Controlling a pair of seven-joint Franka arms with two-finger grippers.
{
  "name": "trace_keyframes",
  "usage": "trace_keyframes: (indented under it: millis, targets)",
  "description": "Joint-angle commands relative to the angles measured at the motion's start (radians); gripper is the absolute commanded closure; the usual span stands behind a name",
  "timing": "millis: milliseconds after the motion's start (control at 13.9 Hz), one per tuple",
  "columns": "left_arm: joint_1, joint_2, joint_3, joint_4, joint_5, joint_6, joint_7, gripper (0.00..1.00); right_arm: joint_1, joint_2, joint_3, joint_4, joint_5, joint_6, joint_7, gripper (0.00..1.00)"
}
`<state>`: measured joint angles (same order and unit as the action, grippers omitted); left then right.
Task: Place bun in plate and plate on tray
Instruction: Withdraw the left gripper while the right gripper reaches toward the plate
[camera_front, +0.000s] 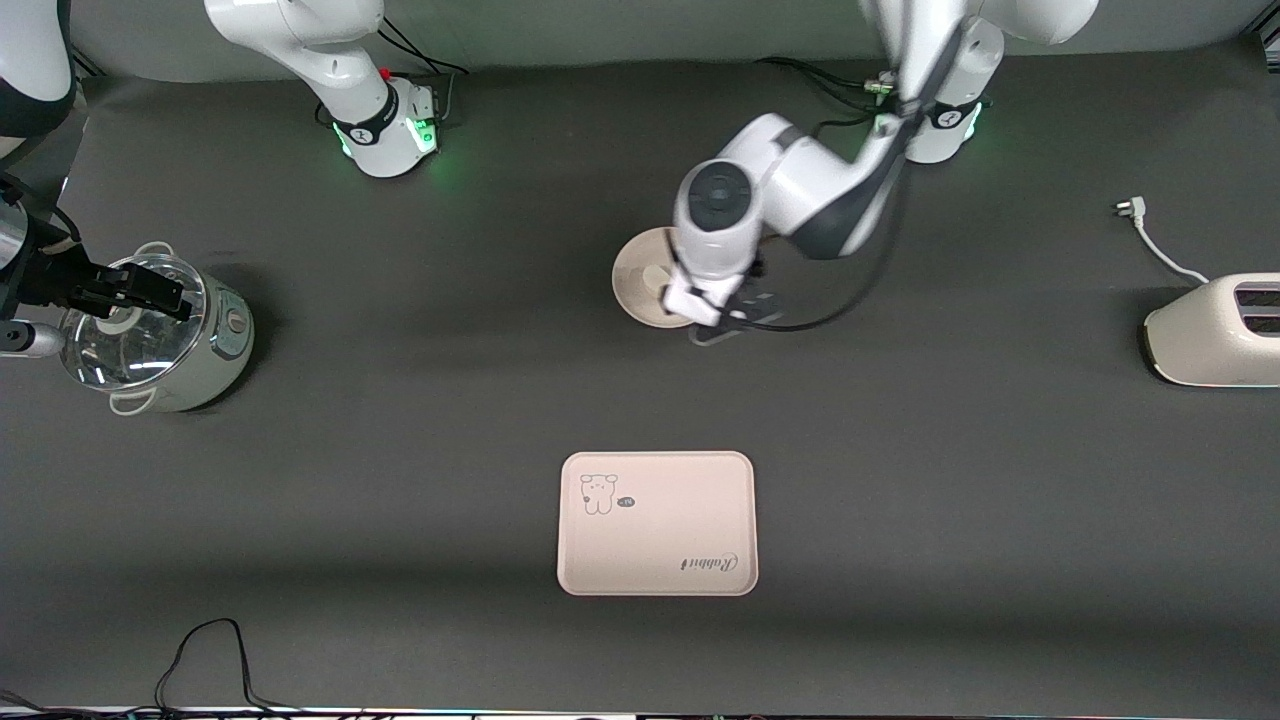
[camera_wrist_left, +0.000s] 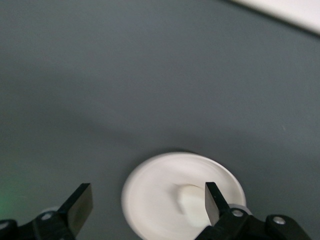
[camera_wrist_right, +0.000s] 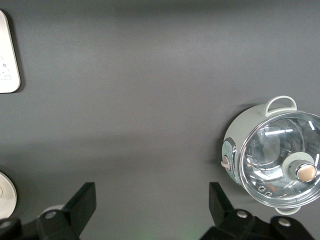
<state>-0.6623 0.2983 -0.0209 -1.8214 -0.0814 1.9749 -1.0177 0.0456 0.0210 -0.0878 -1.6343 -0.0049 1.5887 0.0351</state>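
The round cream plate (camera_front: 638, 275) lies on the dark table mid-way between the arm bases, with the off-white bun (camera_wrist_left: 190, 201) lying in it. My left gripper (camera_front: 706, 316) is open and empty, well above the plate's edge toward the left arm's end. In the left wrist view (camera_wrist_left: 148, 199) its fingers straddle the plate (camera_wrist_left: 152, 200), one next to the bun. The pinkish "Rabbit" tray (camera_front: 655, 525) lies bare, nearer to the front camera than the plate. My right gripper (camera_front: 165, 295) waits open and empty, high in the air, seen over the pot; it also shows in the right wrist view (camera_wrist_right: 150, 202).
A pale green pot with a glass lid (camera_front: 160, 335) stands at the right arm's end and also shows in the right wrist view (camera_wrist_right: 272, 155). A cream toaster (camera_front: 1215, 330) with its loose plug (camera_front: 1130, 208) sits at the left arm's end. A black cable (camera_front: 210, 650) lies near the front edge.
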Motion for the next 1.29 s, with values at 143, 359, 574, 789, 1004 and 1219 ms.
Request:
trace_keyframes:
  millis: [143,359,574,789,1004,1219]
  targets:
    - [0.324,-0.169,-0.007,-0.022,0.029,-0.131,0.290,0.00,0.045,-0.013,0.008,-0.004,-0.007,0.007,-0.012,0.00]
    - [0.521,-0.179,-0.007,-0.033,0.098,-0.160,0.567,0.00,0.121,-0.019,0.008,-0.006,0.017,0.002,0.024,0.00]
    - [0.587,-0.226,0.071,-0.035,0.103,-0.201,0.756,0.00,0.198,-0.024,0.008,-0.006,0.057,0.002,0.095,0.00]
    - [0.647,-0.307,0.092,-0.033,0.138,-0.254,0.853,0.00,0.339,-0.024,0.008,-0.006,0.074,0.016,0.269,0.00]
    - [0.794,-0.340,-0.009,-0.013,0.170,-0.258,0.948,0.00,0.514,-0.007,0.008,-0.006,0.075,0.046,0.476,0.00]
    - [0.790,-0.346,-0.028,0.005,0.163,-0.312,0.923,0.00,0.696,-0.001,0.008,-0.051,0.075,0.105,0.619,0.00]
